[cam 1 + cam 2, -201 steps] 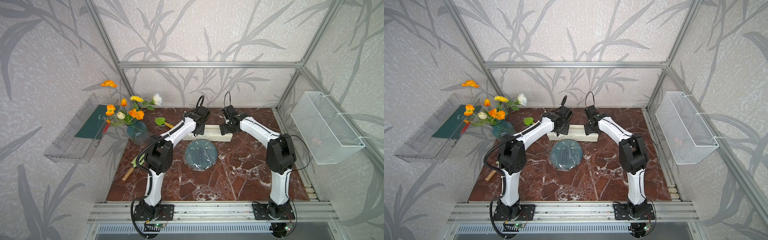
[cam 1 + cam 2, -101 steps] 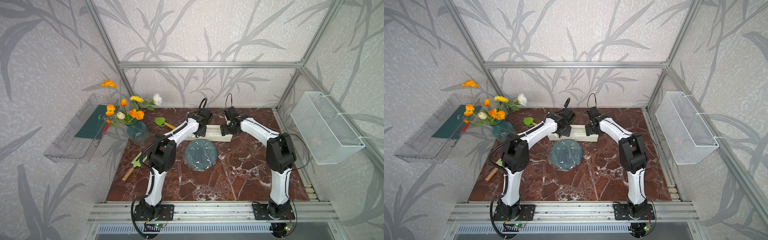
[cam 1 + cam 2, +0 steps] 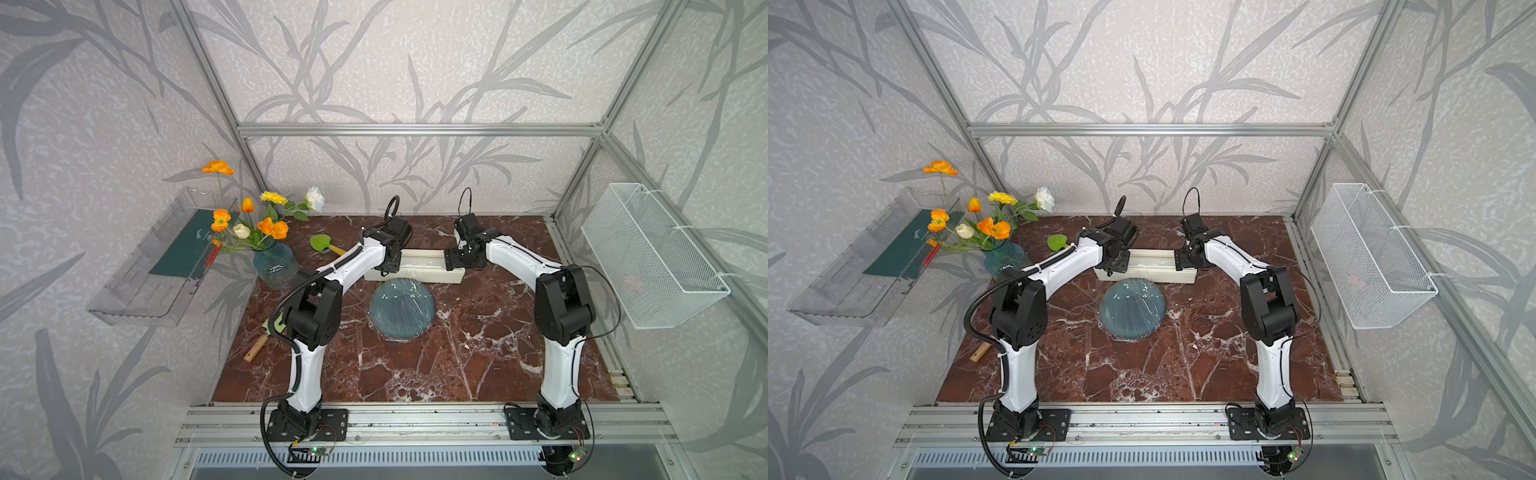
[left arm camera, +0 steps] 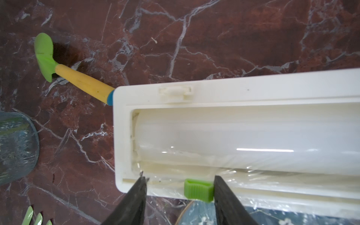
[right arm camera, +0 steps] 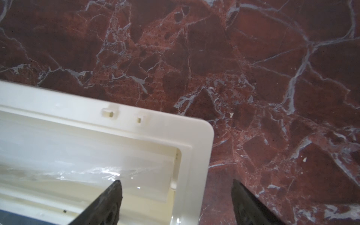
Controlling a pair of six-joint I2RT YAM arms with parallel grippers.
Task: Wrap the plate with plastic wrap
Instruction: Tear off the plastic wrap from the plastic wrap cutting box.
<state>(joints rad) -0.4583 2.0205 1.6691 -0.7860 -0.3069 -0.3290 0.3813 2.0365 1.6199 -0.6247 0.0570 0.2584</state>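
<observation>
The dark blue-grey plate point(image 3: 402, 309) point(image 3: 1133, 309) lies mid-table, and wrinkled plastic wrap point(image 3: 399, 296) is over it. Just behind it stands the open cream dispenser box point(image 3: 419, 270) with its roll point(image 4: 233, 140). My left gripper point(image 4: 180, 177) point(image 3: 390, 267) hangs open over the box's left end. The green tab point(image 4: 197, 190) is between its fingers and touches one finger only. My right gripper point(image 5: 176, 182) point(image 3: 457, 261) is open and straddles the box's right end wall point(image 5: 192, 175) with gaps on both sides. The plate's rim and film show under the box edge point(image 4: 202, 214).
A blue glass vase point(image 3: 274, 266) of flowers stands left of the box. A green spade with a yellow handle point(image 3: 325, 245) lies behind it. A green fork tool point(image 3: 266, 338) lies near the left edge. A clear shelf point(image 3: 158, 266) and a wire basket point(image 3: 648, 257) hang on the side walls.
My left gripper's jaws have narrowed around the green tab, and the left arm has shifted slightly over the box's left end. The right arm has hardly moved.
</observation>
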